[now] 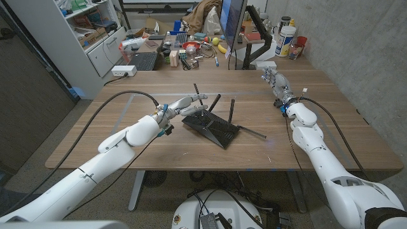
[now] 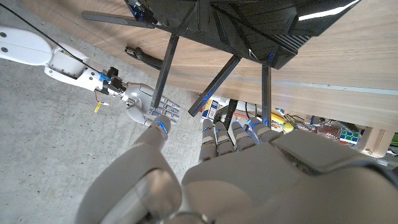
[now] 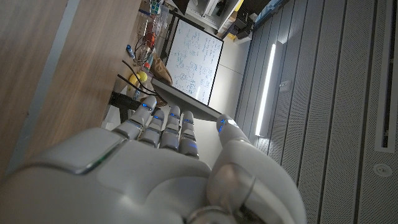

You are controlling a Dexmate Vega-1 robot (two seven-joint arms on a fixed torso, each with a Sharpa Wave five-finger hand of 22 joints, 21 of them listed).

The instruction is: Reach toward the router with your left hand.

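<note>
**Head view: left hand at the router's edge**

Head view shows the black router point(image 1: 211, 128) lying near the middle of the wooden table point(image 1: 127, 137), its flat body angled toward the robot's right and several thin antennas standing up or splayed out from it. The left hand point(image 1: 180, 107) is stretched out over the table with its fingers extended and slightly apart, the fingertips point(image 1: 201, 98) reaching the router's far-left corner among the antennas. It holds nothing; whether the fingertips actually touch the casing or an antenna cannot be told.

In the left wrist view the router point(image 2: 249, 28) sits just beyond the left hand point(image 2: 236, 162), with antennas running between the two, and the fingers are straight rather than curled.

The right hand point(image 1: 276, 83) stands well apart from the router, toward the table's far right side, fingers extended and together, empty. The right wrist view shows the same hand point(image 3: 155, 155) with straight fingers beside the table surface, a monitor point(image 3: 194, 61) beyond them.

Clutter and a monitor point(image 1: 232, 25) crowd the table's far edge.
</note>
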